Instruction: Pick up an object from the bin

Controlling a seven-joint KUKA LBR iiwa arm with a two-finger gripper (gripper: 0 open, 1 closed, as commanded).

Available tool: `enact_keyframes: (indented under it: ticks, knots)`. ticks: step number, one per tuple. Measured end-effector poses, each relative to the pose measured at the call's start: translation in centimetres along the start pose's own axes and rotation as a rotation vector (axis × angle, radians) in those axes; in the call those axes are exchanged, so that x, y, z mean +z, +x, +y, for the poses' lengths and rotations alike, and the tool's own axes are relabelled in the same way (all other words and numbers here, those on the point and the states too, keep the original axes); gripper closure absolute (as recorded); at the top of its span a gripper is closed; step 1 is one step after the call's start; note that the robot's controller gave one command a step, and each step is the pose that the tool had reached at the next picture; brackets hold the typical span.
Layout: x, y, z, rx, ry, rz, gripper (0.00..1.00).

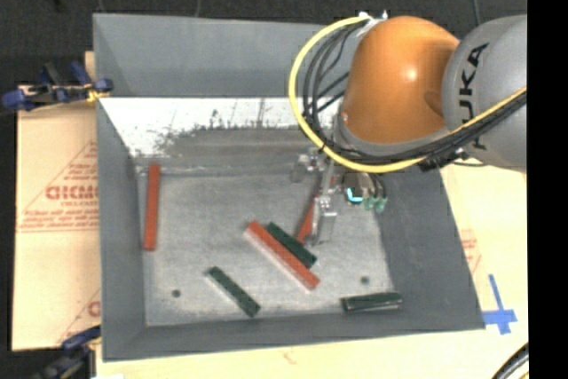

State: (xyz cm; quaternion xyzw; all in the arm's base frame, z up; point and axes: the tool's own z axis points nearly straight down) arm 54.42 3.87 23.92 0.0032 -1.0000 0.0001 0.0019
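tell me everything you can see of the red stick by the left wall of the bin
The red stick is a long, thin, straight bar of even brick-red colour, possibly plastic or painted wood. It lies flat on the bin floor, along the foot of the left wall, its upper end towards the back-left corner. Nothing lies on it; whether it touches the wall I cannot tell.

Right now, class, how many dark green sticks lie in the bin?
3. The middle green stick lies against a red stick; the front-left green stick and the front-right green stick lie near the front wall. The arm may hide others.
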Motion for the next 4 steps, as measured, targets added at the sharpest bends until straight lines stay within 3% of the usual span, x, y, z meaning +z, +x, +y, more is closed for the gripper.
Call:
enact_keyframes:
  ticks: [1, 2, 3, 4]
  knots:
    - [16.6, 0.7, 3.8, 0.346, -0.001, 0.000, 0.00]
    - [16.9, -1.0, -4.6, 0.467, 0.000, -0.009, 0.00]
    - [16.9, -1.0, -4.3, 0.464, -0.001, -0.008, 1.00]
    - [0.3, 2.1, -0.2, 0.420, -0.004, -0.013, 1.00]
